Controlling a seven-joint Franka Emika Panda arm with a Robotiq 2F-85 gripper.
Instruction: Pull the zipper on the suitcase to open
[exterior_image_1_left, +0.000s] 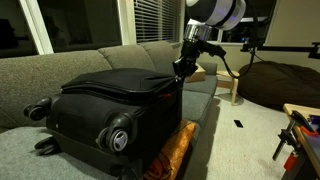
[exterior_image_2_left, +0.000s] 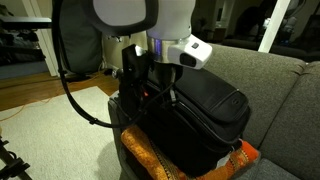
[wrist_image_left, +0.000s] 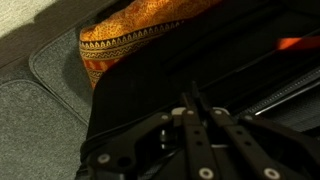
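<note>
Hanging at far corner of soft suitcase (exterior_image_1_left: 100, 100), gripper (exterior_image_1_left: 184, 67) nearly shut; probably stiff zipper (wrist_image_left: 298, 43), best pinched by red-tagged pull.

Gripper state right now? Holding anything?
Gripper: looks shut, at the suitcase edge; too dark to tell whether it pinches anything.

In the wrist view the gripper (wrist_image_left: 190, 98) is melting into the black fabric of the suitcase (wrist_image_left: 140, 110). The zipper (wrist_image_left: 300, 43), showing as a grey toothed line below the reddish tag, is running off the right edge. In an exterior view the arm's white wrist (exterior_image_2_left: 185, 48) is hanging above the gripper and the suitcase's near end. The orange cushion (exterior_image_1_left: 176, 150) is lying mostly hidden beneath the suitcase.
</note>
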